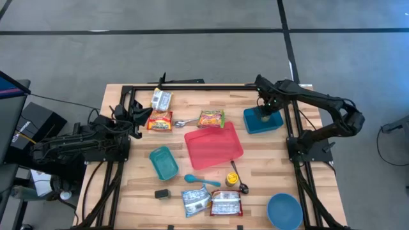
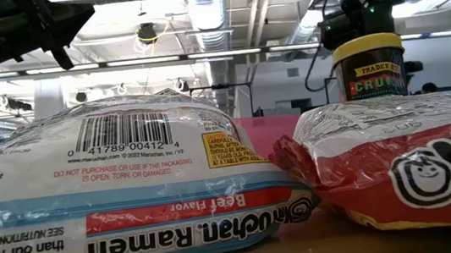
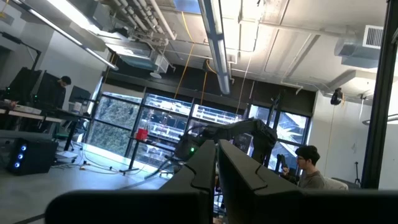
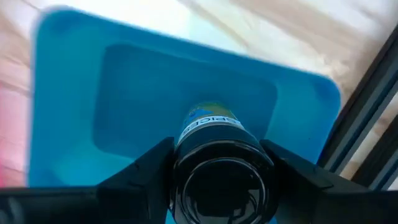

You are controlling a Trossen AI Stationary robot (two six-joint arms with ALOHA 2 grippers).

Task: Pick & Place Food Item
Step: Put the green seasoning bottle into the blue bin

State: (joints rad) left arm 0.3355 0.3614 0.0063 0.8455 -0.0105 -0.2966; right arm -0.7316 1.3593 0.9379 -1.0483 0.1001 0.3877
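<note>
Spice jar (image 4: 214,162) in right claw (image 4: 217,180), above blue bin (image 4: 74,74), pink tray (image 1: 213,144) adjacent

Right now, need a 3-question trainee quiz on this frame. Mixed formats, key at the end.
1. True or false: the right gripper holds a dark jar above the blue square container.
2. What sits nearest the red tray's far edge? A) orange snack packet B) blue bowl C) teal container
3. Fill in: the left gripper points out at the ____, not at the table.

Key: 1 true; 2 A; 3 room
</note>
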